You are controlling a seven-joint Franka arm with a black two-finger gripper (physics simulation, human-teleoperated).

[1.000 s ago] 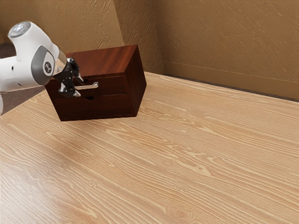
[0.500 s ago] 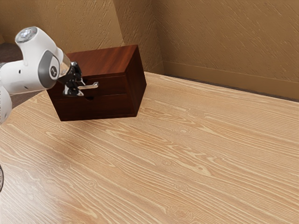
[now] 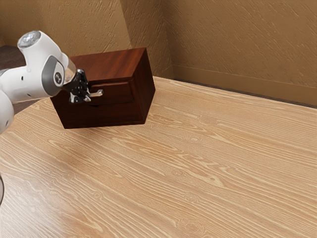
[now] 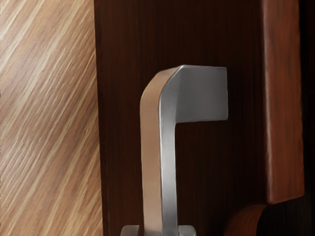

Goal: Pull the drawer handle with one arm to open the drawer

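Observation:
A dark wooden drawer box (image 3: pixel 115 62) stands at the back of the table, toward the exterior view's left. Its drawer front (image 3: pixel 118 92) carries a silver bar handle (image 3: pixel 96 92). My black gripper (image 3: pixel 80 93) reaches in from the left and sits on the handle's left part, shut on it. In the wrist view the handle (image 4: pixel 166 147) runs from just under my hand up to its bent end against the drawer front (image 4: pixel 221 162). Grey fingertips (image 4: pixel 130 230) touch the bar from both sides. The drawer stands slightly out.
The light wooden table (image 3: pixel 198 163) stretches wide and bare to the exterior view's right and front of the box. Brown textured walls (image 3: pixel 237 39) close off the back behind the box.
My hand has moved in onto the handle's left end, so less of the bar shows. The box has stayed in place.

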